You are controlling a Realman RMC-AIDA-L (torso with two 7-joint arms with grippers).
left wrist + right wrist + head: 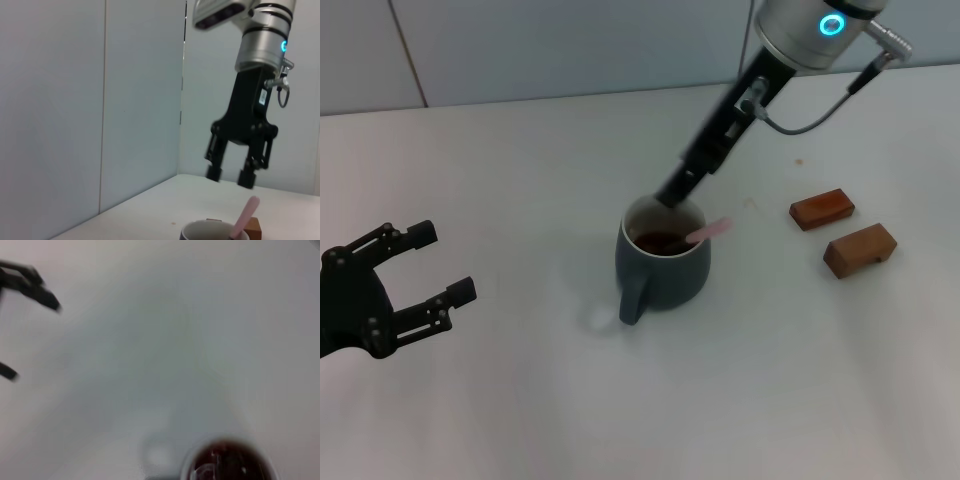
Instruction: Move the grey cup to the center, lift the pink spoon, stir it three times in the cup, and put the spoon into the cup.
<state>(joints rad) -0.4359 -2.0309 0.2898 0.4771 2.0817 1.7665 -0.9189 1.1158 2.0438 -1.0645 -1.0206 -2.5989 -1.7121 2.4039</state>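
The grey cup [660, 268] stands mid-table with its handle toward me and dark liquid inside. The pink spoon [708, 230] leans in it, its pale handle poking over the right rim. My right gripper [672, 195] hangs just above the cup's far rim. In the left wrist view the right gripper [232, 176] is open above the spoon's handle [245, 217], not touching it, with the cup's rim [200, 231] below. The right wrist view looks down on the cup's dark liquid [225, 467]. My left gripper [445, 262] hovers open at the far left, holding nothing.
Two brown wooden blocks [821, 208] [860, 249] lie to the right of the cup. A pale wall [570, 45] runs along the table's back edge. One block [254, 227] shows behind the cup in the left wrist view.
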